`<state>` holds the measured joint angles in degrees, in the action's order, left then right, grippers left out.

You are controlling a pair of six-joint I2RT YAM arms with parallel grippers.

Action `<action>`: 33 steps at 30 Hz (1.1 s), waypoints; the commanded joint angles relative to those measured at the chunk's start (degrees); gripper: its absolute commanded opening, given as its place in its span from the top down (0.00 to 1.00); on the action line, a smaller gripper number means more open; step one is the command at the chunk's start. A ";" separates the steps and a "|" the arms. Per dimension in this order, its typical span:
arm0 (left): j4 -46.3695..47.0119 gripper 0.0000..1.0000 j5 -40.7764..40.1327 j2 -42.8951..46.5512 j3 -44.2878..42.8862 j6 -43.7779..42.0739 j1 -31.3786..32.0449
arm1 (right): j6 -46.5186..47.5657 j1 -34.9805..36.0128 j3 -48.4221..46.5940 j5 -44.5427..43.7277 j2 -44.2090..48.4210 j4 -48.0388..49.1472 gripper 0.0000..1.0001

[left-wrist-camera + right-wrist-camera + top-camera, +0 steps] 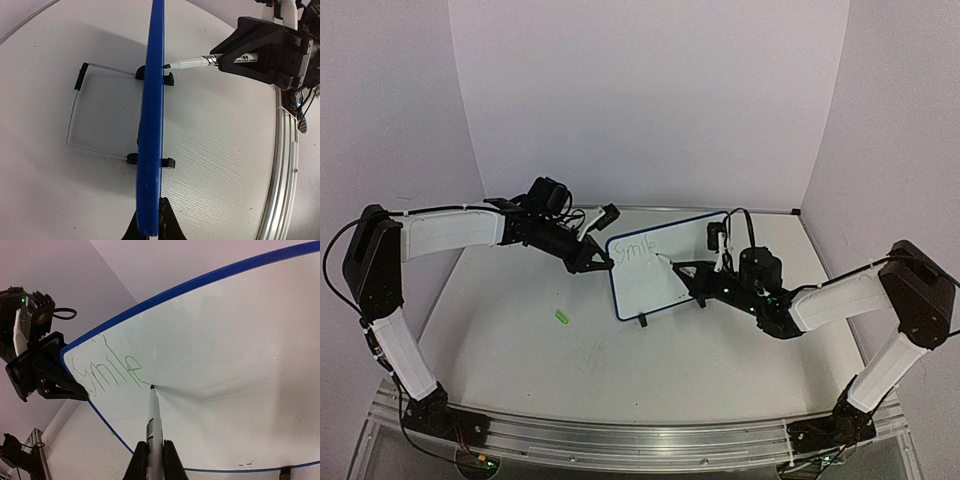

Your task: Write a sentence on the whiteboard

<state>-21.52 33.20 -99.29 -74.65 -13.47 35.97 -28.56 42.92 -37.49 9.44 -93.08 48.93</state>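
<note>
The whiteboard [648,285] stands upright on the table, with a blue frame. Green handwriting on it, the sentence [638,246], reads "Smile" [107,371]. My left gripper [599,263] is shut on the board's left edge. In the left wrist view the board [152,115] shows edge-on between my left gripper's [150,215] jaws. My right gripper [696,272] is shut on a white marker [153,422], whose tip touches the board just after the last letter. The right gripper [154,442] shows at the bottom of its own view.
A small green cap [561,317] lies on the table left of the board. Behind the board a wire stand [72,120] rests on the table, and black feet [170,162] stick out in front. A metal rail [640,440] runs along the near edge.
</note>
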 commanded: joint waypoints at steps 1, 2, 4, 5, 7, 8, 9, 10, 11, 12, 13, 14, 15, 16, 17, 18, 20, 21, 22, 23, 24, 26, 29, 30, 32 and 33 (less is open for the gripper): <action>-3.97 1.00 -2.93 -0.47 -0.68 -2.08 0.60 | 0.32 -0.29 0.31 -3.11 1.62 1.27 1.00; -4.02 1.00 -2.90 -0.51 -0.67 -2.08 0.62 | 0.34 -0.29 0.41 -3.23 1.77 1.26 1.00; -4.01 1.00 -2.96 -0.52 -0.69 -2.08 0.59 | 0.34 -0.26 0.70 -3.32 2.15 1.26 1.00; -4.00 1.00 -2.95 -0.54 -0.67 -2.07 0.59 | 0.34 -0.25 0.84 -3.12 2.46 1.26 1.00; -4.03 1.00 -3.04 -0.56 -0.67 -2.04 0.59 | 0.52 -0.29 1.19 -2.12 3.40 1.30 1.00; -3.98 1.00 -3.05 -0.53 -0.67 -2.08 0.57 | 0.59 -0.29 1.43 -1.65 4.08 1.27 1.00; -3.97 1.00 -3.10 -0.48 -0.67 -2.06 0.59 | 0.69 -0.29 1.72 -1.50 4.93 1.26 1.00; -3.97 1.00 -3.08 -0.48 -0.65 -2.05 0.60 | 0.71 -0.29 2.12 -1.59 5.51 1.23 1.00; -3.94 1.00 -3.06 -0.51 -0.65 -2.06 0.60 | 0.77 -0.28 2.45 -1.87 6.09 1.07 1.00; -3.89 1.00 -3.03 -0.56 -0.66 -2.07 0.60 | 0.87 -0.27 2.69 -2.29 6.60 0.79 1.00; -3.90 1.00 -3.01 -0.58 -0.67 -2.07 0.60 | 1.03 -0.29 2.73 -2.69 6.78 0.39 1.00; -3.89 1.00 -3.04 -0.60 -0.67 -2.01 0.60 | 1.17 -0.32 2.66 -3.08 6.75 0.11 1.00; -3.90 1.00 -3.04 -0.58 -0.67 -1.96 0.60 | 1.24 -0.30 2.54 -3.24 6.56 -0.05 1.00; -3.96 1.00 -3.00 -0.57 -0.67 -1.95 0.63 | 1.25 -0.29 2.33 -3.36 6.23 -0.08 1.00; -4.00 1.00 -3.00 -0.56 -0.67 -1.93 0.64 | 1.25 -0.27 2.20 -3.44 5.84 -0.07 1.00; -4.02 1.00 -2.99 -0.50 -0.67 -1.95 0.61 | 1.17 -0.28 1.94 -3.50 5.34 -0.13 1.00; -4.00 1.00 -3.08 -0.47 -0.67 -2.00 0.60 | 1.21 -0.29 1.40 -3.63 4.51 -0.14 1.00; -3.98 1.00 -3.09 -0.47 -0.65 -2.05 0.60 | 1.26 -0.27 1.09 -3.65 4.14 -0.15 1.00; -4.00 1.00 -3.15 -0.47 -0.62 -2.06 0.62 | 1.28 -0.28 0.83 -3.69 3.85 -0.14 1.00; -4.05 1.00 -3.22 -0.47 -0.58 -2.06 0.63 | 1.28 -0.29 0.60 -3.74 3.57 -0.13 1.00; -4.10 1.00 -3.22 -0.45 -0.58 -2.06 0.64 | 1.29 -0.30 0.42 -3.79 3.35 -0.11 1.00; -4.10 1.00 -3.22 -0.39 -0.60 -2.05 0.68 | 1.40 -0.32 0.14 -3.94 2.88 -0.13 1.00; -4.02 1.00 -3.21 -0.47 -0.58 -2.13 0.68 | 1.49 -0.38 -0.25 -4.26 2.20 -0.09 1.00; -4.01 1.00 -3.21 -0.47 -0.58 -2.14 0.68 | 1.53 -0.35 -0.35 -4.38 1.97 -0.08 1.00; -4.03 1.00 -3.19 -0.51 -0.62 -2.12 0.68 | 1.50 -0.36 -0.50 -4.72 1.58 -0.14 1.00; -3.98 1.00 -3.20 -0.51 -0.59 -2.11 0.68 | 1.52 -0.37 -0.56 -4.88 1.33 -0.10 1.00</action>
<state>-21.52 33.20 -99.29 -74.65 -13.53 36.07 -27.87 42.78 -35.79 6.23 -90.49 47.96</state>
